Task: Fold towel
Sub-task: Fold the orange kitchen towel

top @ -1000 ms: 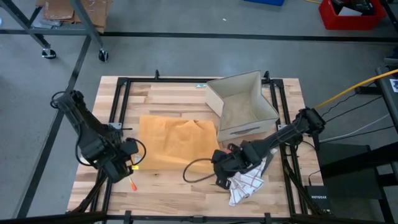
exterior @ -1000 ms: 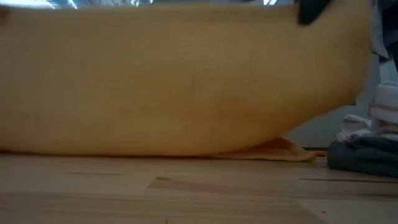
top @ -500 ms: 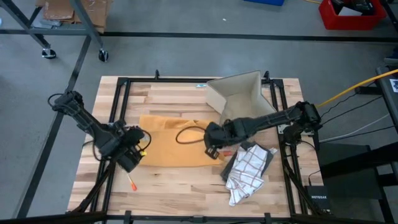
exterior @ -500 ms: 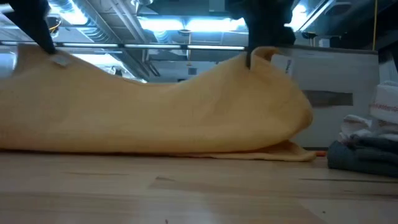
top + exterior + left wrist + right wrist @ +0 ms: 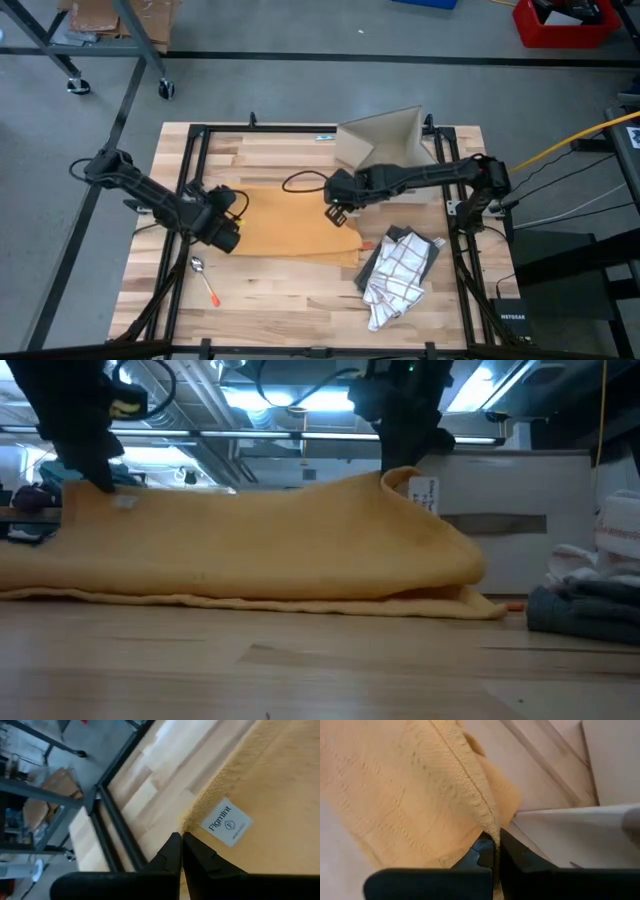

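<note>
Grey concrete floor [image 5: 300, 90] surrounds the pale butcher-block wooden table [image 5: 270, 150], which is edged by a black metal frame [image 5: 195, 150]. Beyond the table's far edge, a dark steel trolley leg on a caster wheel [image 5: 165, 88] stands near brown flattened cardboard [image 5: 95, 15]. A red plastic crate [image 5: 565, 22] sits in the far corner, with a yellow cable [image 5: 560, 145] trailing nearby. Overhead, bright strip ceiling lights [image 5: 290, 398] shine among grey pipes.

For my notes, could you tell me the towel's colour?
Mustard yellow towel, clearest in the low view.
</note>
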You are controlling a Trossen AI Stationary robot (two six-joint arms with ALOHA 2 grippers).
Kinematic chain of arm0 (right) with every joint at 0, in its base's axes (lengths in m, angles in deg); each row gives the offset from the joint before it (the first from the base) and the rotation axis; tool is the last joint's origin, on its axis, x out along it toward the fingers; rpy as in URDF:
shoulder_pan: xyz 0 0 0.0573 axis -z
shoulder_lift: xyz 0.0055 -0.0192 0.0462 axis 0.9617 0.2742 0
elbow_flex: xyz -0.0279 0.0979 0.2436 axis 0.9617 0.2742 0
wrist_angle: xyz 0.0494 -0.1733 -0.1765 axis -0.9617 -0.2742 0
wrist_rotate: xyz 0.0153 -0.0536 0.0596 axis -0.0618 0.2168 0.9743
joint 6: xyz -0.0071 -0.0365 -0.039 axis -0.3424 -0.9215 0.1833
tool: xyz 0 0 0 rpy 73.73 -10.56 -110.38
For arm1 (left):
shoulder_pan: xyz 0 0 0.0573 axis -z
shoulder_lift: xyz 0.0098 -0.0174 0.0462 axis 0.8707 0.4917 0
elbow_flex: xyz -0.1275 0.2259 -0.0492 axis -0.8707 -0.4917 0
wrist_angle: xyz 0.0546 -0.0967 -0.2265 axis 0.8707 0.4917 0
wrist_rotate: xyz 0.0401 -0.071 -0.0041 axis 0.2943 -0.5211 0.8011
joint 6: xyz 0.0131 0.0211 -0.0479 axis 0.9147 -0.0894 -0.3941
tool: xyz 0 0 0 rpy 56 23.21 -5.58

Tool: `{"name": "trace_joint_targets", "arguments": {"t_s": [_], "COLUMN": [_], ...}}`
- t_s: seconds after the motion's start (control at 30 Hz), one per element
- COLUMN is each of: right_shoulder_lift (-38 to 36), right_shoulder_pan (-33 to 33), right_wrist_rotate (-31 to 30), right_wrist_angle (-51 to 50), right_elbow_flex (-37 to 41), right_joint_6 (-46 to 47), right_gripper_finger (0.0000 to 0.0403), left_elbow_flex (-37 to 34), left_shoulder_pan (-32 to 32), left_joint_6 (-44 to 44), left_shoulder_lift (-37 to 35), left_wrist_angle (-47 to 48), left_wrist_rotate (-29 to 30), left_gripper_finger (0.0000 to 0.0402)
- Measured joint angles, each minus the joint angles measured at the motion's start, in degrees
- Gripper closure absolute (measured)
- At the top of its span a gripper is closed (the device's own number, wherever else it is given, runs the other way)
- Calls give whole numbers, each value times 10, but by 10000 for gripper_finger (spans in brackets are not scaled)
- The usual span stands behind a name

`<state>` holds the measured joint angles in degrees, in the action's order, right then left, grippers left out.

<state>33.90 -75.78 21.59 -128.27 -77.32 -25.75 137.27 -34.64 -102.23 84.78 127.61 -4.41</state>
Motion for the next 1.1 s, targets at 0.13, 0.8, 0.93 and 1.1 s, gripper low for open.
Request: {"name": "trace_joint_targets", "arguments": {"t_s": [0.13, 0.8, 0.93, 1.1], "right_shoulder_lift": [8, 39, 39, 39], "right_shoulder_pan": [4, 2, 2, 2], "right_wrist_rotate": [-2, 14, 23, 26], "right_wrist_angle": [7, 28, 32, 32], "right_elbow_flex": [6, 28, 28, 28], "right_joint_6": [-2, -18, -20, -23], "right_gripper_finger": [393, 343, 318, 275], "left_elbow_flex": [-24, -114, -118, -118], "left_shoulder_pan": [-16, -62, -62, -62], "left_joint_6": [54, -3, -31, -87], "left_shoulder_lift": [0, 0, 0, 0], "left_wrist_angle": [-75, -158, -158, -159], "left_wrist_rotate": [1, 0, 0, -1], "left_gripper_finger": [401, 330, 286, 246]}}
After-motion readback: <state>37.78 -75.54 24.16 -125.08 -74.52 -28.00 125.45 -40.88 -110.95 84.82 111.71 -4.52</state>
